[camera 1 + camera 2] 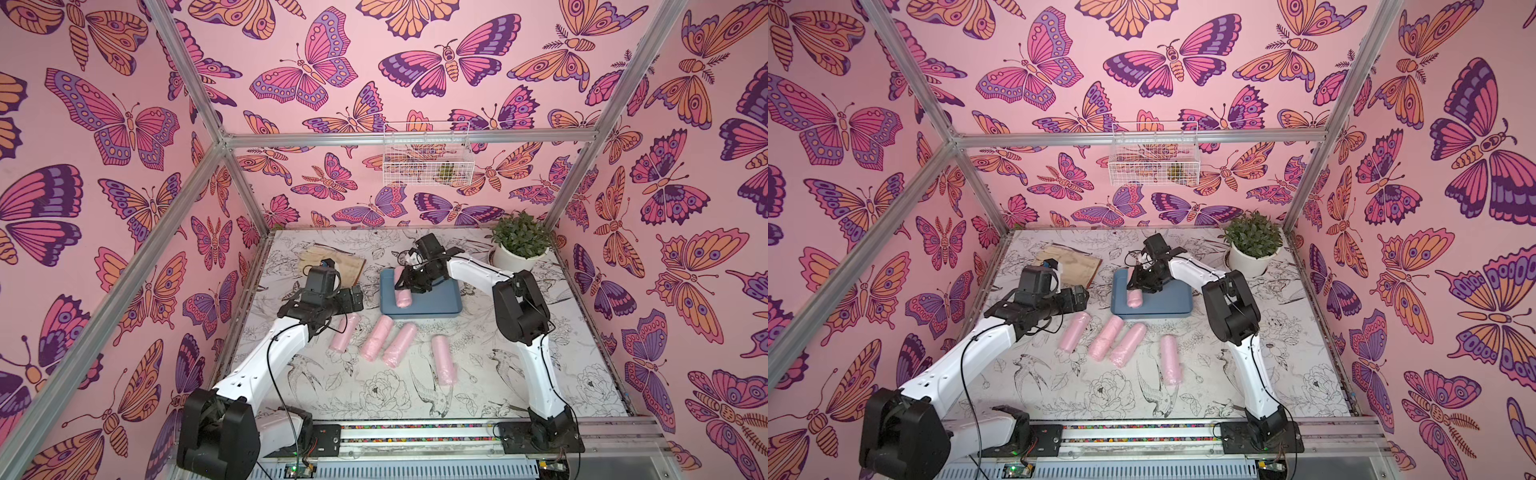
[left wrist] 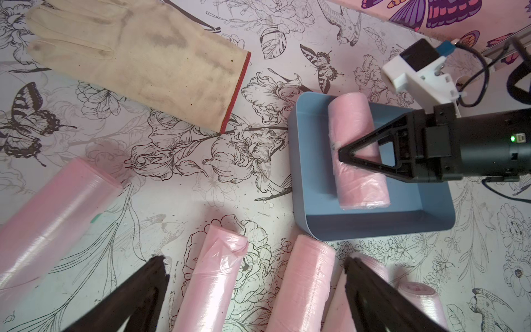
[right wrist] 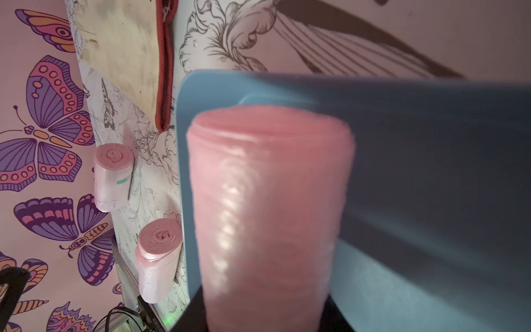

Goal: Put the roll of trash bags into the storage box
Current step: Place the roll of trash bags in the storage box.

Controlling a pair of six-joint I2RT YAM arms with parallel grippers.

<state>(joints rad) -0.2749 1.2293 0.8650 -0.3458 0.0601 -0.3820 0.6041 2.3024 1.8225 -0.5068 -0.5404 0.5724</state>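
Right end effector point(image 2: 349, 151) grips the roll of trash bags point(image 2: 363, 186) already down inside the storage box point(image 2: 316, 178); we judge only release remains, with the left end effector point(image 2: 254, 260) spread wide and empty.

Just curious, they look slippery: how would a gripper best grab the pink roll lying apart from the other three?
Probably the trash-bag roll at its middle, from above, jaws straddling its width: it lies flat on the table, long sides clear.

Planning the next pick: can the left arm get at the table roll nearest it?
Probably yes: the left gripper hangs open close by that roll, which lies uncovered; the right gripper is away at the storage box.
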